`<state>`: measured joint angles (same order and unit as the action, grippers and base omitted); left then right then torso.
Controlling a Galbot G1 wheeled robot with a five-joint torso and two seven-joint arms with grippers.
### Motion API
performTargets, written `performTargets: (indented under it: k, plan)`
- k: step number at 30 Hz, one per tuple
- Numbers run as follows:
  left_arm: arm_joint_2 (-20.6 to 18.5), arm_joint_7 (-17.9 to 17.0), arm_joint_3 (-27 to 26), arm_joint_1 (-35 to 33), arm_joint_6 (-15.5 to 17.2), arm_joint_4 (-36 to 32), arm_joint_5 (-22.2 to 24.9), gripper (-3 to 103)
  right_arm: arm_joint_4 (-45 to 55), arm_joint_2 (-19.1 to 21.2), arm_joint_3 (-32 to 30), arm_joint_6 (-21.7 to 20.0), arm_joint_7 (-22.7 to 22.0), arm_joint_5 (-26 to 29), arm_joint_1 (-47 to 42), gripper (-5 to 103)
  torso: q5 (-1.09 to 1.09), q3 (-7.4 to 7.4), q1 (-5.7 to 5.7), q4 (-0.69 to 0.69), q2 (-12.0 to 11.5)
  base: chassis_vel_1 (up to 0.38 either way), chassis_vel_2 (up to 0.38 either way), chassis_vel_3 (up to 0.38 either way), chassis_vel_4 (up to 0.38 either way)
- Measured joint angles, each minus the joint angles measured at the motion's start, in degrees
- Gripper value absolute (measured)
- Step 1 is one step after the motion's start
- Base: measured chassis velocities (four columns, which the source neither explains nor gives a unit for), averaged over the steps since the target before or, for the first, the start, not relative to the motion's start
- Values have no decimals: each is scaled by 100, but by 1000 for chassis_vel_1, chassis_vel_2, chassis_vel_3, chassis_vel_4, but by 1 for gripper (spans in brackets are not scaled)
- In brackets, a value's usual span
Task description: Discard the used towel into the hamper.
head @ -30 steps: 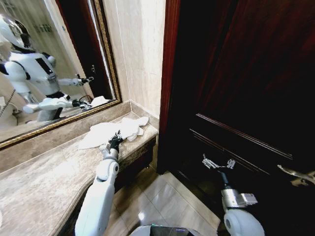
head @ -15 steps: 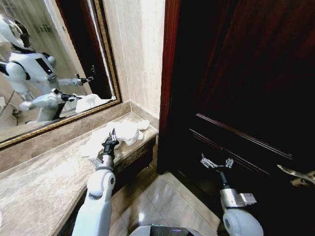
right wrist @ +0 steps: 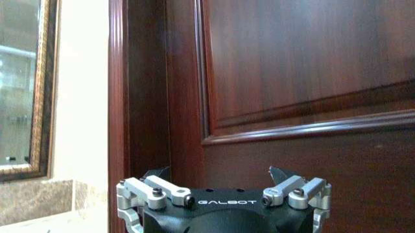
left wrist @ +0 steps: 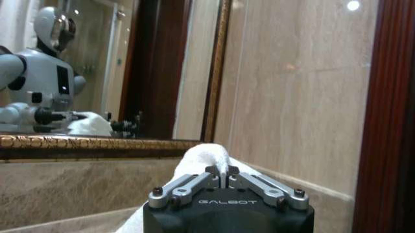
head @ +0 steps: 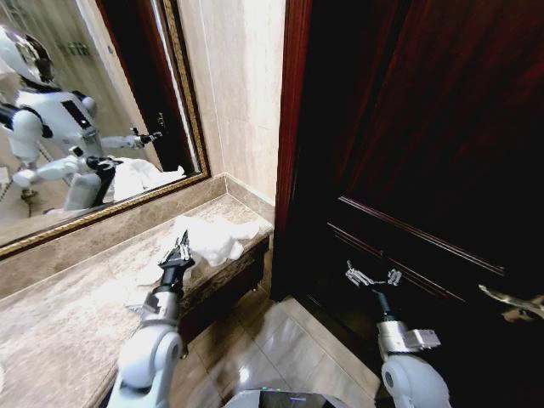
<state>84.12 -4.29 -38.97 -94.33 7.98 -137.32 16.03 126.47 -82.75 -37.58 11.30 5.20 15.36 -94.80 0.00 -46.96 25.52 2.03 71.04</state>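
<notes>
1. Mirror (head: 85,110): gilt beaded frame, set above the counter. In my head view it reflects the white robot and a lump of white cloth; my left wrist view shows the same reflection closer, with the frame's rope-like moulding.

2. Counter (head: 59,314): polished beige-brown marble, veined, with a matching upstand under the mirror.

3. Left gripper (head: 178,251): over the counter near its front edge. My left wrist view shows the fingers (left wrist: 207,178) pressed together on a fold of the towel, which stands up in a white peak between them. Black housing lettered "GALBOT".

4. Towel (head: 214,238): white terry, crumpled, lying at the counter's far end by the wall, one part pinched and lifted by the left gripper. Its nap shows in my left wrist view (left wrist: 204,158), not from the head.

5. Wall (head: 242,93): glossy cream stone tile.

6. Door (head: 425,136): dark red-brown wood, raised panels and mouldings; the grain reads clearly in my right wrist view. A brass lever handle (head: 510,302) shows at my head view's right edge.

7. Right gripper (head: 372,276): held low before the door, fingers spread apart, holding nothing. Silver links, black body, lettered "GALBOT".
</notes>
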Motion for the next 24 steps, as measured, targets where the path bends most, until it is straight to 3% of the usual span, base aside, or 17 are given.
performTargets:
  k: [6, 19, 24]
  plan:
    - [69, -12, 76, -691, 170, -555, 153, 3, 140, -59, 50, -1, 118, -30, 178, 100, 1, 0, 0, 2, 0, 0, 0, 0, 0]
    - [439, -10, 66, -1200, 312, -635, 261, 3, 548, 55, -121, -37, 142, 92, 282, 100, 0, 0, 1, 1, 0, 0, 0, 0, 0]
    - [702, -2, 107, -1271, 209, -620, 48, 3, 571, 76, -137, -63, 167, -22, 348, 100, 1, -1, 1, 1, 0, 0, 0, 0, 0]
